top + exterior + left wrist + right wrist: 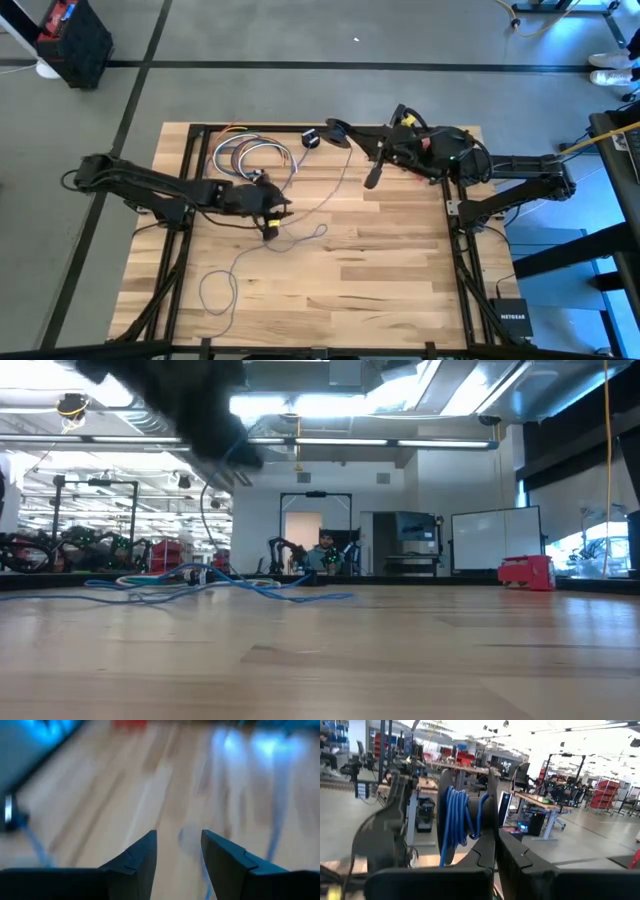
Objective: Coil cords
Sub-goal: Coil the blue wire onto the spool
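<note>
The cord (315, 232) is a thin bluish cable lying in loose bends across the wooden table, with loops (218, 292) near the left front. Part of it is wound in blue turns (456, 820) on a black reel (335, 130). My right gripper (497, 837) holds that reel high over the table's far side. My left gripper (275, 218) hovers open over the cord at mid-table. In the left wrist view a blurred strand (204, 872) shows below its spread fingers (142, 857), and nothing is between them. My right gripper pinches the rim of one black reel flange (492, 827) between its two shut fingers. They come at it about level, from the table's right side. The reel stands on edge, lifted clear, and the cord runs from it down onto the table.
A bundle of multicoloured looped wires (250, 155) lies at the far left of the table, with a separate small black disc (310, 140) beside it. A black frame (452, 205) edges the table. Bare wood lies toward the near right.
</note>
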Robot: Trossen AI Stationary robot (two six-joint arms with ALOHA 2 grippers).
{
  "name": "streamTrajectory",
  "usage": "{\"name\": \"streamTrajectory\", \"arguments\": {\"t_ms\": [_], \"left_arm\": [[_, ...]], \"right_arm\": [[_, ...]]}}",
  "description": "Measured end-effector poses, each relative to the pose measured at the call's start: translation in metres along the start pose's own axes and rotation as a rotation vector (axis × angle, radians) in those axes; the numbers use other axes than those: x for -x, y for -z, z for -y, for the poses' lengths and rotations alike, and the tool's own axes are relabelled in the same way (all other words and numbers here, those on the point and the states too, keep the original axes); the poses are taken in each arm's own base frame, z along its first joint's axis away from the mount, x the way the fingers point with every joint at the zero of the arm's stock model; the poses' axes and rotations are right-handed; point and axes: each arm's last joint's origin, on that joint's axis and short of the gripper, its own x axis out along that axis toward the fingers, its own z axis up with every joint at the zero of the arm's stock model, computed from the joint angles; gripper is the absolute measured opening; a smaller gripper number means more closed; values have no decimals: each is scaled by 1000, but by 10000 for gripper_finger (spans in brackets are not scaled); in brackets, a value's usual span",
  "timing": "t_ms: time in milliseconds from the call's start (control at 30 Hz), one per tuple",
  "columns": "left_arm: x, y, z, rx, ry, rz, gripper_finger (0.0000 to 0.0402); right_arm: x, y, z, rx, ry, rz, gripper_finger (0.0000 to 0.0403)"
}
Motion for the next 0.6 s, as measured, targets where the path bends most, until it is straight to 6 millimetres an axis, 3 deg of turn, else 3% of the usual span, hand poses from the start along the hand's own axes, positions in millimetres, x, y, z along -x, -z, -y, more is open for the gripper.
{"name": "streamTrajectory", "arguments": {"t_ms": [233,433,600], "left_arm": [[7,-12,6,-75,34,125,142],[-5,-34,12,-59,80,379,141],[-22,-40,16,-75,117,510,141]], "right_arm": [[-4,11,-3,34,7,-84,10],[-17,23,-11,47,1,-115,10],[-34,40,-22,67,-17,-158,10]]}}
